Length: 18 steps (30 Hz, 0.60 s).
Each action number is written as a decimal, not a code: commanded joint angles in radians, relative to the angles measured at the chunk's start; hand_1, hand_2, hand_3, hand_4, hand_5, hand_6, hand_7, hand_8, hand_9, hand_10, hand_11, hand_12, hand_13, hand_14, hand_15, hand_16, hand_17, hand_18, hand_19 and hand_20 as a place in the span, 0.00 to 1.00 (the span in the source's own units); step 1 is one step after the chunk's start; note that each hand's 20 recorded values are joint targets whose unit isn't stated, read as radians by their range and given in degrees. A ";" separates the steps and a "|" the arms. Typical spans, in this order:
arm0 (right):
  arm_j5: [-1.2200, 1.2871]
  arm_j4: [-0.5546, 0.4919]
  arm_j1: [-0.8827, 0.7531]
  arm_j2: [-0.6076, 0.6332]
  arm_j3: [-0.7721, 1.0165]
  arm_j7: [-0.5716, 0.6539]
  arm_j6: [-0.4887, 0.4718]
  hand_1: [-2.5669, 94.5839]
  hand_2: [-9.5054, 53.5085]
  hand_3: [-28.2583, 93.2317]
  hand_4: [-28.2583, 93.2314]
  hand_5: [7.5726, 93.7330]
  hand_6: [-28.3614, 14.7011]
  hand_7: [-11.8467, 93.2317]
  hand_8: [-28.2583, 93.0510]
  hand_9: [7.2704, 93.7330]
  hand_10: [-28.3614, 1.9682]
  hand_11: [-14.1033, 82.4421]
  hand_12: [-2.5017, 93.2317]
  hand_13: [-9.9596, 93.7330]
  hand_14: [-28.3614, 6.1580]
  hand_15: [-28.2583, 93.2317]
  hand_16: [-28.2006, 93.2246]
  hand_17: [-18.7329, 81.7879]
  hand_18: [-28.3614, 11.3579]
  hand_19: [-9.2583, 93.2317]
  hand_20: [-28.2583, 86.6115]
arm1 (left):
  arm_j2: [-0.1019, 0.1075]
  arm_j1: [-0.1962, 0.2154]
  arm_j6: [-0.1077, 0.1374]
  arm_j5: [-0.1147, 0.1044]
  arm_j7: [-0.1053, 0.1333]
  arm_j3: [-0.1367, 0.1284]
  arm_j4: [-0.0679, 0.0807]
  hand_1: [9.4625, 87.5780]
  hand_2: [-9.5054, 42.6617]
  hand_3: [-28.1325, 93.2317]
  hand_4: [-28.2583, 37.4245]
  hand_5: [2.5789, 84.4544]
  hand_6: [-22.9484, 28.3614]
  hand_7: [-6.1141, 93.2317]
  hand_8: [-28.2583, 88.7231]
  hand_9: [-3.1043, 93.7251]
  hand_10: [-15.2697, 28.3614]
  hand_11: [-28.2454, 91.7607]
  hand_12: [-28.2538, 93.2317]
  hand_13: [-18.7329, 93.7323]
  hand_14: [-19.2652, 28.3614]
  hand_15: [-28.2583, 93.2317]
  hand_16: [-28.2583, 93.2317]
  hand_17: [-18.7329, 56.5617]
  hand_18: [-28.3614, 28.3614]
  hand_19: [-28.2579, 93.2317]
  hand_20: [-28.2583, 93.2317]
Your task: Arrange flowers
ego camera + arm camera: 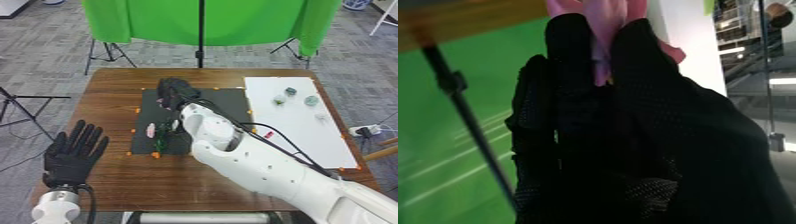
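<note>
In the head view my right hand (178,91) is over the upper left part of the black mat (222,97). In the right wrist view, a pink flower (608,19) is pinched between the tips of my right hand (656,95); its petals stick out beyond them. Lower on the mat lie another pink flower (151,130) and a green stem with leaves (161,143), partly beside my right forearm. My left hand (71,161) stays at the table's left edge, fingers straight and spread, holding nothing.
A white board (306,140) on the right bears several small glass-like or greenish objects (311,101) and a small red item (269,134). Orange bits line the mat's edges. My right arm crosses the table's lower right. A green cloth hangs behind the brown table (124,192).
</note>
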 commanded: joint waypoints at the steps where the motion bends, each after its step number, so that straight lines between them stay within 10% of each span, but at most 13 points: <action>1: -0.056 0.021 -0.038 -0.045 -0.010 0.013 -0.037 0.70 0.00 0.77 0.00 0.67 0.60 0.34 0.19 0.72 0.54 0.30 0.40 0.70 0.63 0.52 0.55 0.52 0.38 0.83 0.56 | 0.006 -0.012 0.010 -0.012 -0.002 0.009 0.011 0.23 0.58 0.85 0.00 0.54 0.61 0.18 0.17 0.43 0.68 0.39 0.34 0.44 0.70 0.51 0.20 0.20 0.75 0.48 0.37; 6: -0.043 -0.009 -0.081 -0.055 0.037 0.031 -0.142 0.66 0.00 0.80 0.00 0.65 0.59 0.34 0.12 0.64 0.46 0.39 0.27 0.67 0.61 0.50 0.51 0.51 0.40 0.80 0.53 | 0.001 -0.002 0.012 -0.025 -0.003 0.002 0.009 0.23 0.58 0.85 0.00 0.54 0.60 0.18 0.17 0.44 0.68 0.39 0.34 0.44 0.70 0.51 0.20 0.20 0.75 0.48 0.37; 18: -0.039 -0.052 -0.090 -0.043 0.072 0.067 -0.167 0.57 0.00 0.89 0.00 0.55 0.57 0.26 0.13 0.50 0.44 0.27 0.16 0.61 0.46 0.58 0.38 0.46 0.22 0.85 0.52 | -0.003 -0.007 0.015 -0.022 -0.005 0.003 0.013 0.23 0.58 0.85 0.00 0.54 0.60 0.18 0.17 0.44 0.68 0.40 0.34 0.44 0.70 0.51 0.20 0.20 0.75 0.48 0.37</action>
